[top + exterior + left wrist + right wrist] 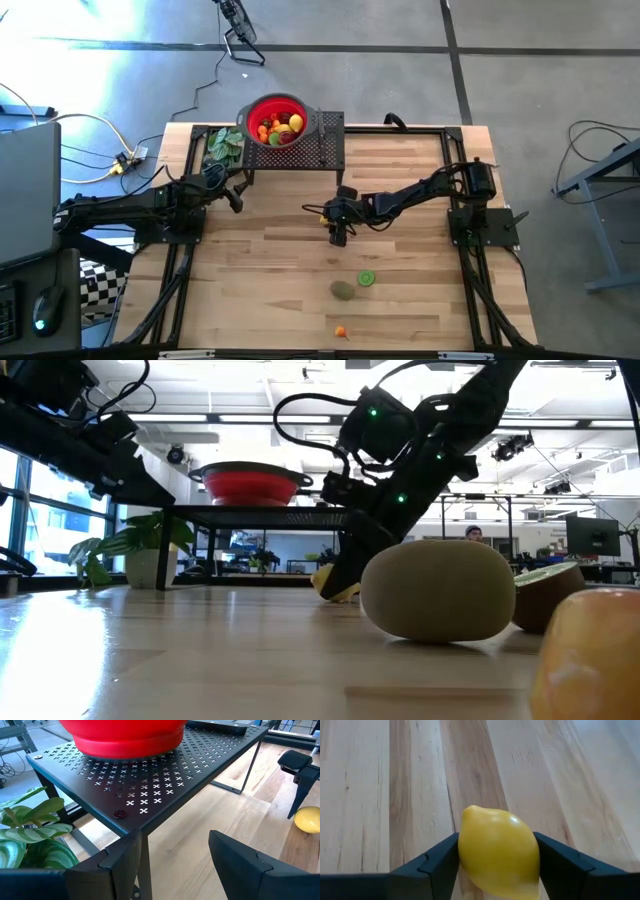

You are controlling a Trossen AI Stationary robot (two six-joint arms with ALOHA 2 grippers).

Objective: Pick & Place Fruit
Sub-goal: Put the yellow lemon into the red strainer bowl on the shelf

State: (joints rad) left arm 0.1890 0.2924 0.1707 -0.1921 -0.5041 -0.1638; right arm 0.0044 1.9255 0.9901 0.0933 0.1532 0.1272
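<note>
Mid-table, my right gripper [498,870] has its fingers pressed on both sides of a yellow lemon [498,854] on the wood. Pick step, I reckon. Next: lift, carry to red bowl [277,121]. Left gripper [172,870] waits w/ fingers apart by the rack.

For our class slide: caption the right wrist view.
Right claw closing around a glossy yellow toy lemon on the pale wooden table.
</note>
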